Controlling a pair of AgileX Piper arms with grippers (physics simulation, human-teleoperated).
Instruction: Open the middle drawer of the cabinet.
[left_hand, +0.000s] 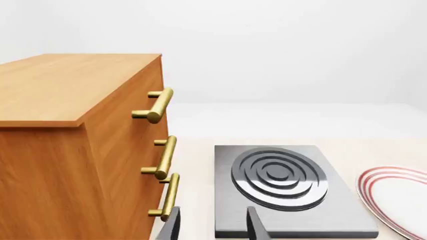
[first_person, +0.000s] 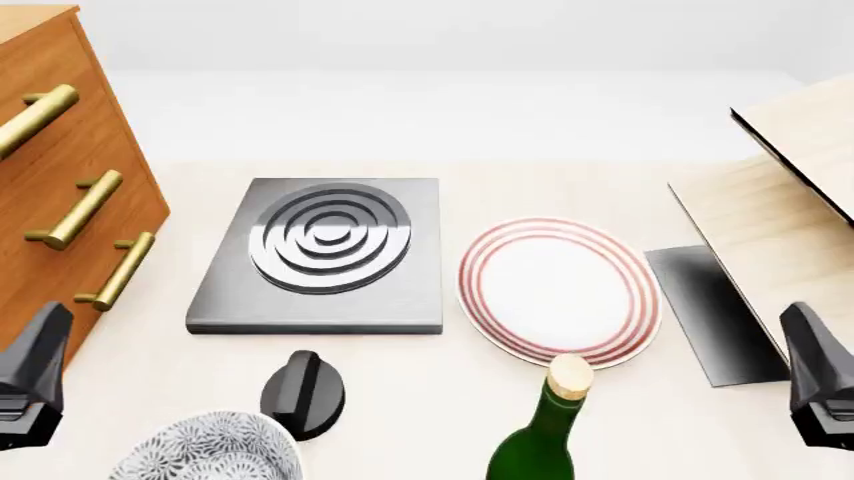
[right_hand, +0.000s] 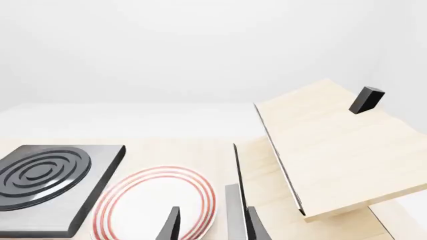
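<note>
The cabinet (first_person: 60, 150), a large orange-brown wooden chest, stands at the left edge of the bench (first_person: 561, 195) in the front view, its three brass bar handles stacked down its face. The middle drawer (first_person: 94, 225) sits flush with the top and bottom drawers, shut; its handle (first_person: 78, 210) lies between the other two.

The left gripper (left_hand: 213, 227) hangs low near the cabinet's lower corner, apart from it. In the left wrist view its two dark fingers (left_hand: 172, 225) stand apart with bare bench between them, so the jaws are fairly wide and hold nothing; the bottom handle (left_hand: 168, 197) is just beside the nearer finger.

The right gripper (right_hand: 212, 225) hangs at the right side of the bench, its jaws likewise parted and empty, above the edge of a white plate with red rings (first_person: 558, 290).

A grey square hotplate with concentric rings (first_person: 327, 250) lies between cabinet and plate. To the right stands a pale light-wood box (first_person: 787, 230) with its lid raised and tilted. Along the near edge are a black knob (first_person: 302, 392), a patterned grey-and-white bowl (first_person: 207, 450) and a green bottle with a cork (first_person: 541, 430).
</note>
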